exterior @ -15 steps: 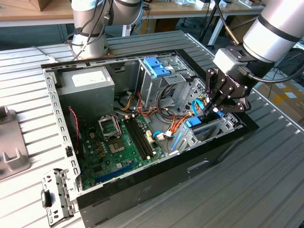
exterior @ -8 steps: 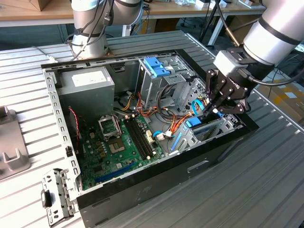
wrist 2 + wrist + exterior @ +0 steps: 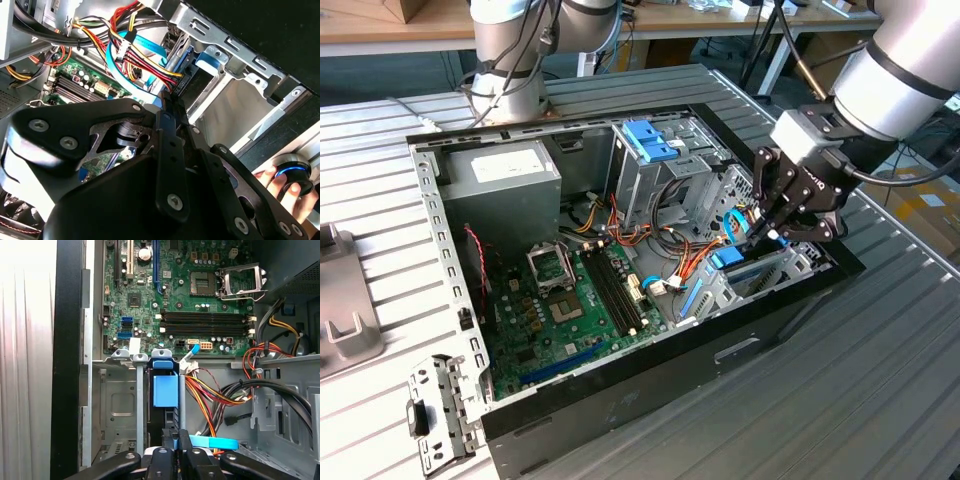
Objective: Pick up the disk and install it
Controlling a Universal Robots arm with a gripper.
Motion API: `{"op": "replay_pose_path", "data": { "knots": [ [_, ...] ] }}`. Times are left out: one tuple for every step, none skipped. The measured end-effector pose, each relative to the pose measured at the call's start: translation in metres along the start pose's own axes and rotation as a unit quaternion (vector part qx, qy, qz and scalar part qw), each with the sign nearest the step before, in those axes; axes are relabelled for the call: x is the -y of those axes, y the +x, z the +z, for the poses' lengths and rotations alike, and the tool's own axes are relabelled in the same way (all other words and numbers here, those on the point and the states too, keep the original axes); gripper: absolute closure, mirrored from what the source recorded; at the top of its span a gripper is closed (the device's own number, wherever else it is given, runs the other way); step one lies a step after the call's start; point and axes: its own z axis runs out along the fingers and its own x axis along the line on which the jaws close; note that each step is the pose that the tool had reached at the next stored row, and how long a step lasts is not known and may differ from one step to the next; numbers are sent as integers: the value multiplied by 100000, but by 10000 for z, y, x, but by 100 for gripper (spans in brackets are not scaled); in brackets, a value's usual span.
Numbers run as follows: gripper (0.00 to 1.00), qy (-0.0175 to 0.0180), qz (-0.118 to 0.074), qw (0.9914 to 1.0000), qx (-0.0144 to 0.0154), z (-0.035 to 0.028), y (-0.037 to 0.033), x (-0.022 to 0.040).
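Open computer case (image 3: 620, 390) lying on a slatted metal table (image 3: 880, 380). Inside: green motherboard (image 3: 570, 300) with empty processor socket (image 3: 548, 266), grey power supply (image 3: 505, 180), blue bracket (image 3: 650, 140) atop the drive cage, and bundled red, yellow and orange cables (image 3: 210, 395). A loose metal bracket (image 3: 440, 410) lies beside the case.

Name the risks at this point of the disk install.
1. The disk stands in a narrow slot of the metal bay; a slight tilt could jam it.
2. The wire bundle runs right beside the gripper and might snag.
3. A person's hand rests near the case, perhaps within the arm's reach.
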Motion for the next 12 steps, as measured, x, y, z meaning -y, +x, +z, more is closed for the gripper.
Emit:
{"op": "replay_pose_path", "data": {
  "knots": [
    [84,-1,2,100000,-2,0,1,0],
    [84,3,1,100000,-5,0,3,0],
    [83,0,-1,100000,32,3,5,1],
    [70,-1,0,100000,-4,-1,6,1],
    [70,-1,2,100000,1,0,9,1],
    [70,-1,2,100000,-4,-1,9,1],
    [70,0,1,100000,2,-1,11,1],
    [70,0,-1,100000,6,-17,11,0],
    [70,-7,-5,100000,66,-40,9,-2],
    [70,-11,-9,100000,136,-82,6,-6],
    [70,-16,-13,100000,193,-103,4,-8],
    [70,-23,-18,100000,251,-121,3,-10]
  ]
}}
